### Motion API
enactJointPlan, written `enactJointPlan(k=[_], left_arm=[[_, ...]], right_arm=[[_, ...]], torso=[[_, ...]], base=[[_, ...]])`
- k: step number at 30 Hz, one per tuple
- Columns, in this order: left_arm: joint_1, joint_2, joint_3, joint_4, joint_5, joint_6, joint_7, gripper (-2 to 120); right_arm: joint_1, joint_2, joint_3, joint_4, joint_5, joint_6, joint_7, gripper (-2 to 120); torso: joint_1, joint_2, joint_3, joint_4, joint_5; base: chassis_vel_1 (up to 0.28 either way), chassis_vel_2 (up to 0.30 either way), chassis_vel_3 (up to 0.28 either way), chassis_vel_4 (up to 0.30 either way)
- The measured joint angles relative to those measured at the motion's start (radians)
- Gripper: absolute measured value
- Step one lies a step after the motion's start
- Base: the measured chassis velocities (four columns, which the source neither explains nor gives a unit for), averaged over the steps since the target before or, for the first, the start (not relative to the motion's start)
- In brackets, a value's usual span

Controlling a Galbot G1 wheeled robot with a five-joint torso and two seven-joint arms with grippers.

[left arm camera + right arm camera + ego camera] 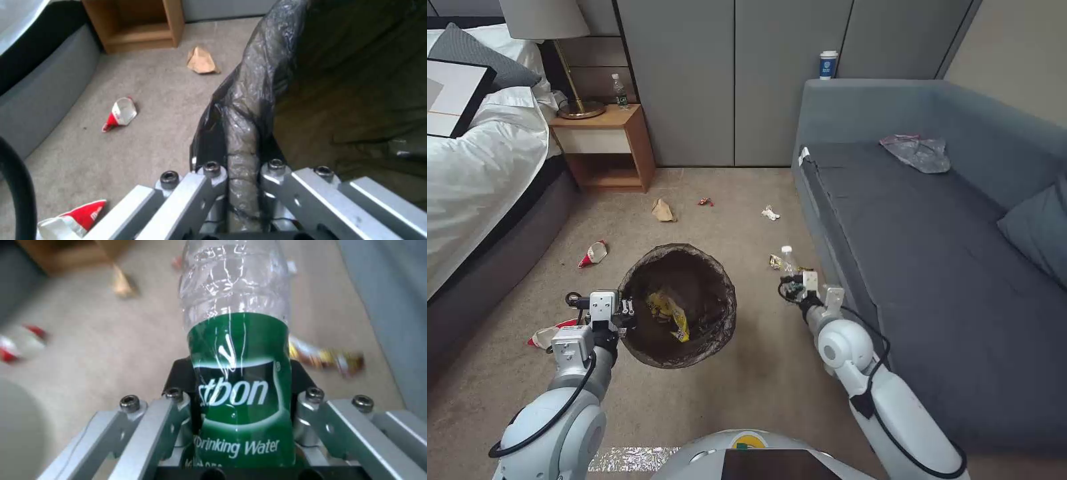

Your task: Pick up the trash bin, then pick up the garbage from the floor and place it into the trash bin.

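A: How far along? The trash bin [678,305] is held off the floor by its rim, left gripper [242,173] jaws clamped; a yellow wrapper [670,313] is inside.

B: The bottle [238,350] is gripped in the right gripper [242,396] jaws, beside the sofa [954,267]. Paper bag [662,211], red-white cup [594,253], tissue [770,213] are left on the floor.

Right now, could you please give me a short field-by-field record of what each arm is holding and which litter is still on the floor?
left gripper: fingers shut on the bag-lined rim of the trash bin, held above the carpet
right gripper: fingers shut on the green-labelled water bottle, beside the sofa
in bin: yellow snack wrapper
on floor: brown paper bag, red-white paper cup, white tissue, snack wrapper near the sofa
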Motion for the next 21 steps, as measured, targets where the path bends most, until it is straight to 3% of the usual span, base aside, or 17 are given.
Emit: enactJointPlan(k=[13, 21], left_arm=[[-0.002, 0.004, 0.012, 0.021, 0.011, 0.012, 0.012, 2], [-0.002, 0.008, 0.021, 0.022, 0.020, 0.019, 0.015, 2]], right_arm=[[0.121, -0.202, 0.001, 0.289, 0.198, -0.031, -0.130, 27], [0.250, -0.233, -0.067, 0.336, 0.330, -0.071, -0.150, 27]], torso=[[0.000, 0.000, 0.000, 0.0001, 0.0000], [0.000, 0.000, 0.000, 0.0002, 0.0000]], base=[[0.000, 0.000, 0.000, 0.000], [0.000, 0.000, 0.000, 0.000]])
